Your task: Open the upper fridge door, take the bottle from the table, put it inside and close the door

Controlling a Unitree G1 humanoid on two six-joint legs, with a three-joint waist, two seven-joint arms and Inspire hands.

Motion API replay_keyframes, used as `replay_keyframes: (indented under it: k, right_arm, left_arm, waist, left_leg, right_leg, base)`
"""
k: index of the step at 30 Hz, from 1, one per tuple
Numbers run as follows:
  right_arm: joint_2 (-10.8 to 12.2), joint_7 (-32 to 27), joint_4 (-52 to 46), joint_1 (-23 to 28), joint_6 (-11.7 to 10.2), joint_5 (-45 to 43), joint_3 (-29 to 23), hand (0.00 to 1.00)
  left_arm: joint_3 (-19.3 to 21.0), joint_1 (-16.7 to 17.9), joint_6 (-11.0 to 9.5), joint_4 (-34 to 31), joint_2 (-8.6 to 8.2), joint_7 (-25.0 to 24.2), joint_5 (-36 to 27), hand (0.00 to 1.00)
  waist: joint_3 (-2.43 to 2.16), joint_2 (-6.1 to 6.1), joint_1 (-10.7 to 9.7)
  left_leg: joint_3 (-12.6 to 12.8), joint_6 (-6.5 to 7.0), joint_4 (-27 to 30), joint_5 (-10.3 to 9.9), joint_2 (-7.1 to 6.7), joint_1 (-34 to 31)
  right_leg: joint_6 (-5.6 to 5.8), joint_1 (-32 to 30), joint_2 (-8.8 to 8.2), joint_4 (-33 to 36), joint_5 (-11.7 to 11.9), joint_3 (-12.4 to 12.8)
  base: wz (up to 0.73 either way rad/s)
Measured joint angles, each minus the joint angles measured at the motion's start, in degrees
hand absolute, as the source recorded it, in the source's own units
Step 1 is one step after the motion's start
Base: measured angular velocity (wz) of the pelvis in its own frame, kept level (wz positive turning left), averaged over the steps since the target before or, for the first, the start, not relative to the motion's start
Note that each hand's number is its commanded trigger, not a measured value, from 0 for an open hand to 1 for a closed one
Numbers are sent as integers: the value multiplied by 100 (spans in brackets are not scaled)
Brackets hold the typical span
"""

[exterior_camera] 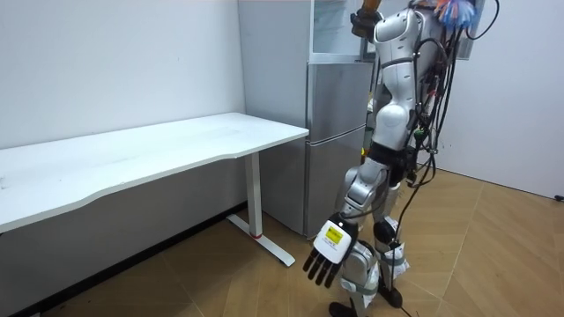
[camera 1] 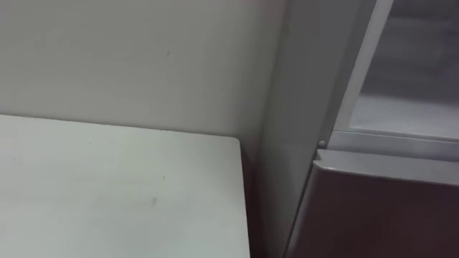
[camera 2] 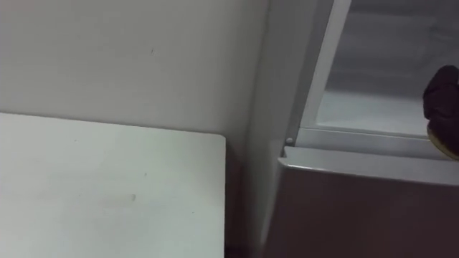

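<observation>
Fridge (exterior_camera: 335,132) takes up most of what I see: a tall grey cabinet in the corner, with the robot standing right in front of it on the wood floor (exterior_camera: 502,255). Its upper compartment (camera 2: 373,79) stands open and pale inside, just left of my right hand's fingers and behind them. The darker lower door (camera 2: 358,215) is closed, below those fingers.

The long white surface (camera 1: 107,193) comes next. It runs along the wall (camera 1: 143,57), well to the left of the raised fingers and lower than them, with its near corner just beside the fridge's side panel.

My right hand (camera 2: 443,100) is lifted to the front edge of the upper compartment, showing as a dark shape at the right border of the right eye view. Its fingers are curled around the bottle (camera 2: 441,142), of which I see just a tan sliver under them, level with the compartment's lower sill. In the room view the same hand is up at the top of the fridge.

My left hand (exterior_camera: 328,255) hangs beside the robot's leg, well below the raised one, with its fingers straight, loosely spread and holding nothing.
</observation>
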Motion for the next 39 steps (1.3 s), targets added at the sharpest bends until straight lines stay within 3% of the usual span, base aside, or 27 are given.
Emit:
replay_keyframes:
  k: [5, 13, 22, 32, 39]
  right_arm:
    - [0, 40, 0, 5, 0, 15, -6, 100]
    - [0, 265, -14, 143, 0, 14, -48, 100]
    - [1, 592, -14, 142, 0, 7, -55, 100]
    - [1, 892, -16, 141, 30, 10, -51, 100]
    - [1, 813, 0, 125, 53, 20, -51, 100]
  left_arm:
    - [10, 7, -34, 17, -41, 0, 1, 0]
    - [11, 6, -48, 16, -47, 0, 3, 0]
    - [9, 32, -59, 17, -47, -2, 4, 0]
    - [-4, 86, -57, 17, -53, -3, 0, 0]
    - [-1, 105, -54, 36, -53, -3, 8, 0]
  waist:
    - [-12, 57, -57]
    - [-9, -25, -139]
    - [-2, -19, -224]
    - [-2, -38, -172]
    - [15, -114, -24]
  left_leg:
    - [98, -15, -27, -9, 27, 61]
    - [236, -28, -39, -15, 62, 110]
    - [287, -49, -6, -32, 63, 143]
    - [253, -53, -12, -33, 56, 77]
    - [266, -55, -62, -34, 60, 99]
  right_leg:
    - [-5, 1, 26, 11, 3, 101]
    - [-29, -12, 45, -11, -2, 161]
    - [-36, 10, 74, -35, 1, 202]
    - [-41, 4, 81, -32, 3, 157]
    - [-42, 12, 82, 0, 4, 157]
  base:
    - [-12]
    - [-8]
    - [-2]
    - [2]
    - [0]
